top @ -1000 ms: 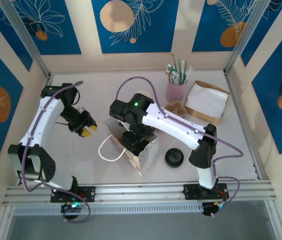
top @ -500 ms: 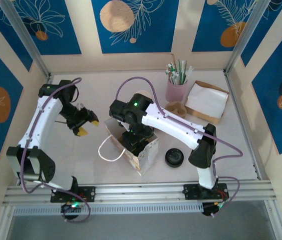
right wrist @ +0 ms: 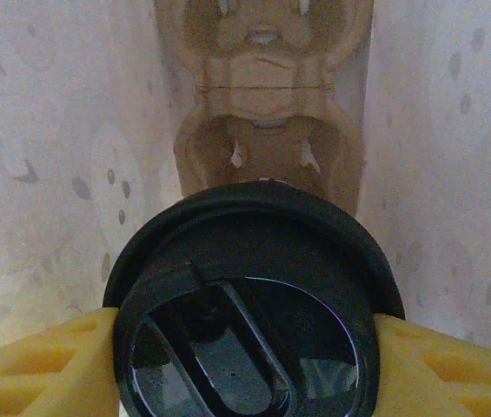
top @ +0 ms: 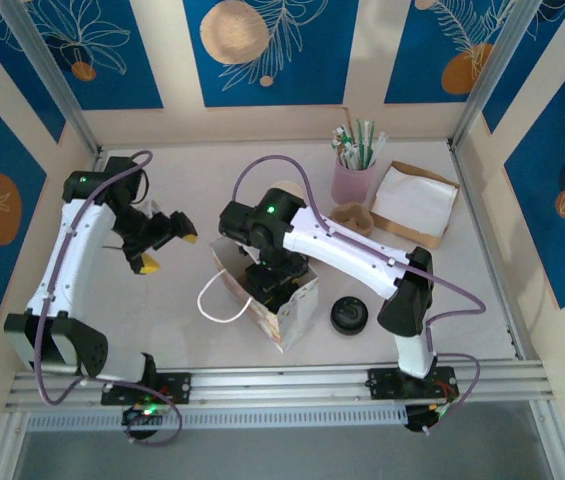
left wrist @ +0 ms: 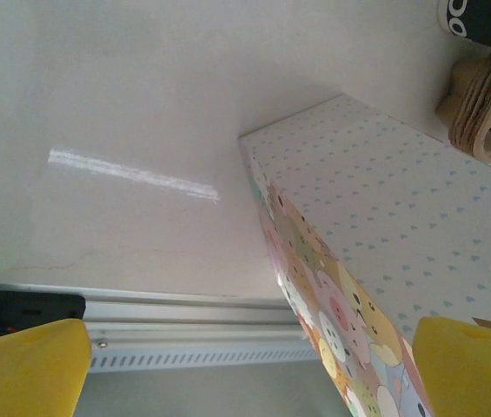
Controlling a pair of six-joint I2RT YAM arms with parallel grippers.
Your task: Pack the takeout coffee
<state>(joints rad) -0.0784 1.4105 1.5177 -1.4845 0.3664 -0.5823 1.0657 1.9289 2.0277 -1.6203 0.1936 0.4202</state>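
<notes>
Right hand (right wrist: 245, 373) gripped the black-lidded disposable coffee cup (right wrist: 249, 287) by its sides, inside the patterned paper bag (top: 297, 305), above a brown pulp cup tray (right wrist: 262, 148). Left hand (top: 169, 251) stood wide open, empty, near the bag. Risk: bag unsupported; an off-centre release could tip the cup.

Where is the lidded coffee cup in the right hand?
In the right wrist view, the takeout coffee is held by the right hand inside the paper bag, above a cardboard carrier. The bag stands central on the table.
</notes>
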